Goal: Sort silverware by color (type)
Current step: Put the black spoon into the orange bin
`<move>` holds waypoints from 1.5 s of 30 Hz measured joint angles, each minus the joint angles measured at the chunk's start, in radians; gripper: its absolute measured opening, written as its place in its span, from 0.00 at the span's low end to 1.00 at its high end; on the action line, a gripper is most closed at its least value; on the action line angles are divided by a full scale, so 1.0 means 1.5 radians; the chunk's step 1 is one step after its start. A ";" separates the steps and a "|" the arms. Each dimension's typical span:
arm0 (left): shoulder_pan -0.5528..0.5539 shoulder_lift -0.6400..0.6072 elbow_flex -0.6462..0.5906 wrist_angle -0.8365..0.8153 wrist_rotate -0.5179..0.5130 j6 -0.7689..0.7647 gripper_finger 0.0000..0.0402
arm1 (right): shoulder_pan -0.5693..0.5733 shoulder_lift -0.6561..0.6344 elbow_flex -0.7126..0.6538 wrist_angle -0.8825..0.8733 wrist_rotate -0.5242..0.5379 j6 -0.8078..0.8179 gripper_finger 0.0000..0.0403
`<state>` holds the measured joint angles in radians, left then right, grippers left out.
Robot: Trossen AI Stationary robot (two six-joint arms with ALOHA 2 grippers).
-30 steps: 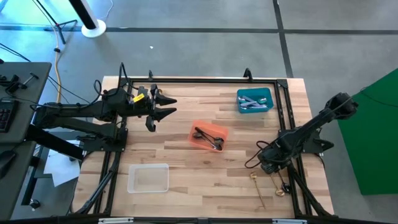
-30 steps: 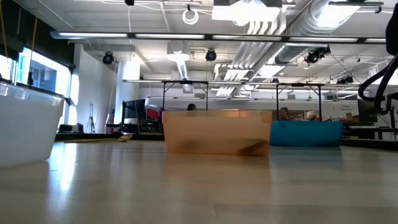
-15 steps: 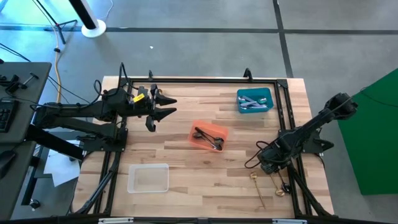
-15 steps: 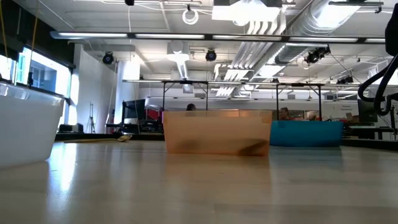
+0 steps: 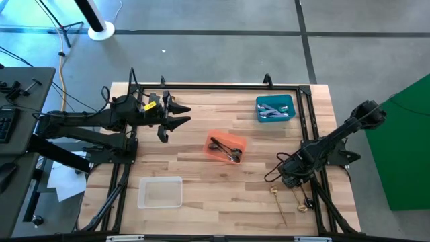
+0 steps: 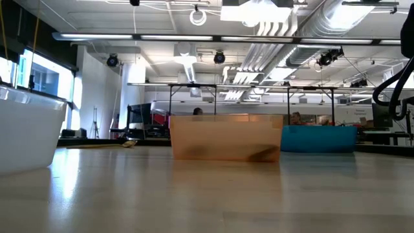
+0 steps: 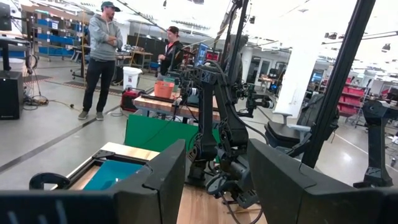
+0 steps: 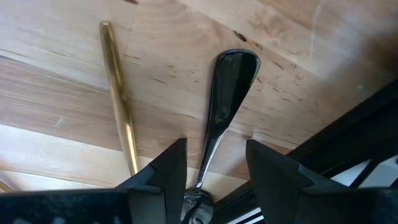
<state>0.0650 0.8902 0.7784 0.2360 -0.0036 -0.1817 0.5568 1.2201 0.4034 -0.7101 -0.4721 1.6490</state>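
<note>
right gripper (image 8: pixel 211 180) sits low at the table's near right corner, fingers spread around a black spoon (image 8: pixel 227 106) lying flat; gold piece (image 8: pixel 119 106) just beside it; left gripper (image 5: pixel 176 114) hovers far left, gaping, empty.

Gold utensil (image 8: pixel 119 102) & black spoon (image 8: pixel 225 106): ends cut off by frame edge.

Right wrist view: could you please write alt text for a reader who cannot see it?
A black spoon lies on the wooden table, its handle running between the open fingers of the right gripper. A gold utensil handle lies beside it, apart.
</note>
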 joint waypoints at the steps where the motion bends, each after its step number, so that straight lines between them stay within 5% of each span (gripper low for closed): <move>1: 0.000 0.000 0.000 0.000 0.000 0.000 0.40 | 0.000 0.000 0.000 0.000 0.000 0.001 0.37; 17: 0.000 0.000 0.000 0.000 0.000 0.000 0.40 | 0.000 0.000 -0.001 0.000 0.000 0.000 0.36; 32: 0.000 0.000 0.000 0.000 0.000 0.000 0.40 | 0.000 0.000 -0.001 0.004 0.000 0.013 0.03; 45: 0.000 0.000 0.000 0.000 0.000 0.000 0.40 | 0.000 0.000 0.000 0.011 -0.002 0.019 0.01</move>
<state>0.0650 0.8898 0.7784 0.2356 -0.0036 -0.1810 0.5571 1.2201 0.4031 -0.6934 -0.4744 1.6773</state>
